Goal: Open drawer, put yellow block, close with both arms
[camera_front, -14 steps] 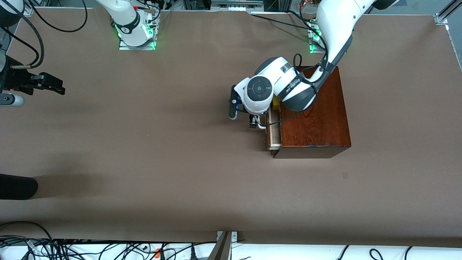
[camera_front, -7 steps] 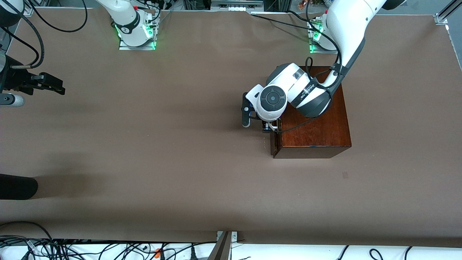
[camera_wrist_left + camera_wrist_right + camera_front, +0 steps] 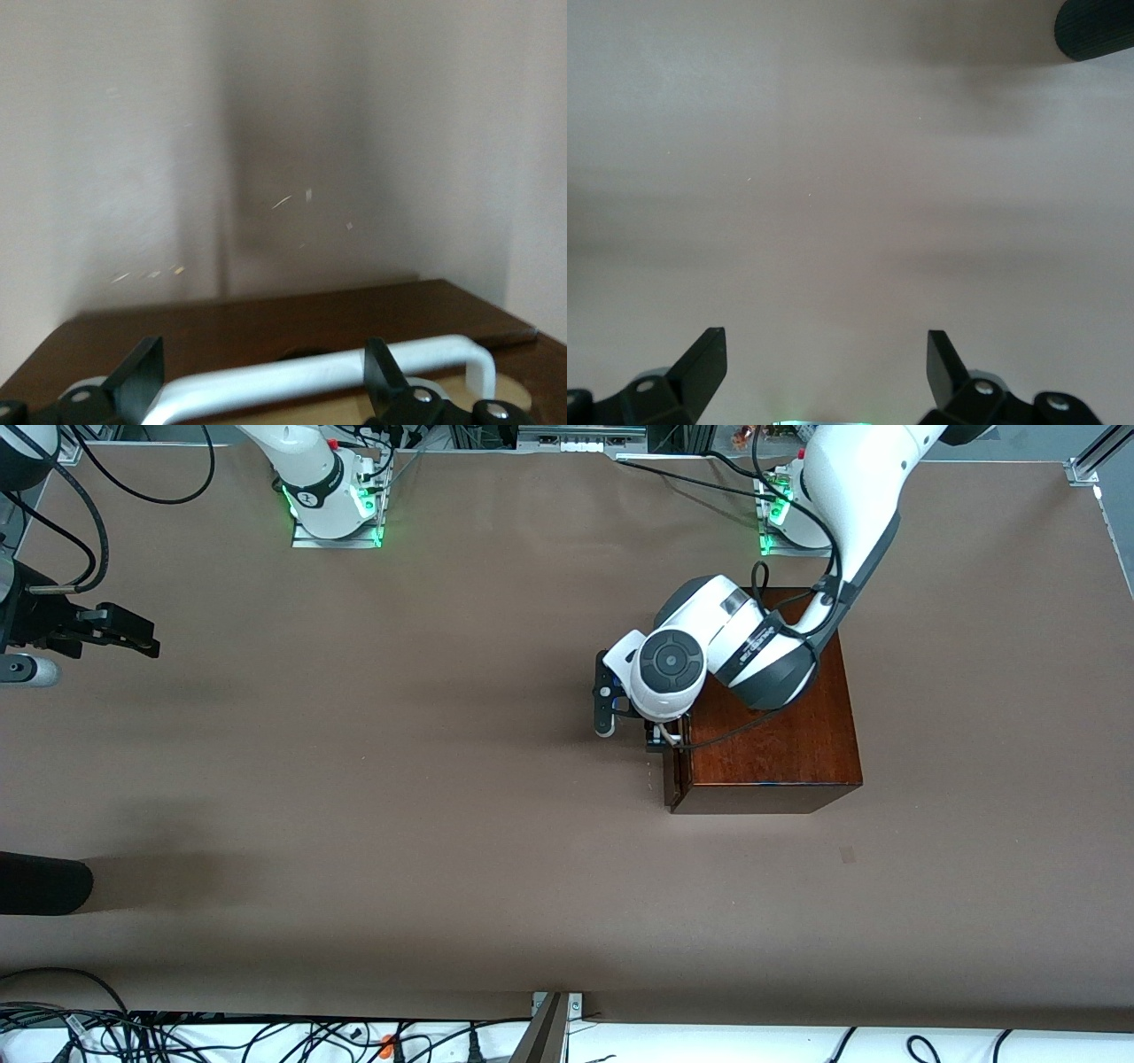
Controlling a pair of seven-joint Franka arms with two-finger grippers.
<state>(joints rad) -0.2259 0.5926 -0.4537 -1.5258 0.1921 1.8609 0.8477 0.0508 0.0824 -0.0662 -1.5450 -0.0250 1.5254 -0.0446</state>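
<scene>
Since a second ago, drawer (image 3: 671, 775) pushed from partly out to nearly flush with the wooden box (image 3: 769, 722), toward the left arm's end of the table (image 3: 354, 824); little further travel over the last half second. Left gripper (image 3: 266, 390) at the drawer front, fingers spread wide on either side of the white U-shaped handle (image 3: 319, 372) without clamping it; yellow block no longer visible, presumably shut inside. Right gripper (image 3: 133, 640) waiting, jaws wide open and empty, over the bare table top at the right arm's end — so closing looks all but done, with only a last push possibly left.
</scene>
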